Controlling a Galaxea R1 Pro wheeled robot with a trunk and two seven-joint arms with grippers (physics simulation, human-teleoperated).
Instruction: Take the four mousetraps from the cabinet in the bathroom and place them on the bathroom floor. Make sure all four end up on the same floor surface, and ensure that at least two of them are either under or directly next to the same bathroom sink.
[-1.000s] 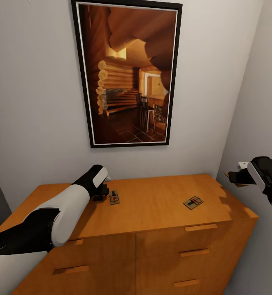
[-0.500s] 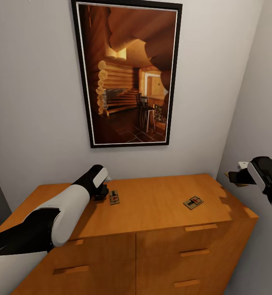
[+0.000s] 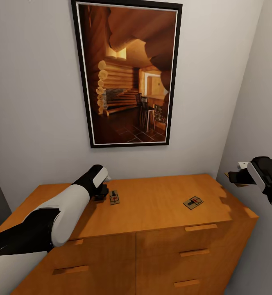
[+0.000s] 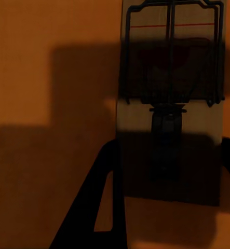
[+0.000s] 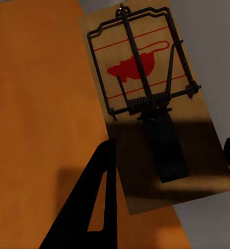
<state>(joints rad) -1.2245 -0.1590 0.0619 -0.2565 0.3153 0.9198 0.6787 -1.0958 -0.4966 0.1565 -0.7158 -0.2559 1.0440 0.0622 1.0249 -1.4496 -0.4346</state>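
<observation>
The orange-brown cabinet stands against the wall. My left gripper rests low on its top at the left, open around a mousetrap that lies flat and sticks out past the fingers. In the left wrist view that mousetrap sits between the two dark fingers. A second mousetrap lies free on the top toward the right. My right gripper hangs beyond the cabinet's right end, shut on another mousetrap held in the air over the cabinet's edge.
A large framed picture of a log cabin hangs on the grey wall above the cabinet. A second grey wall closes in on the right, leaving a narrow gap beside the cabinet. Drawer fronts with bar handles face me.
</observation>
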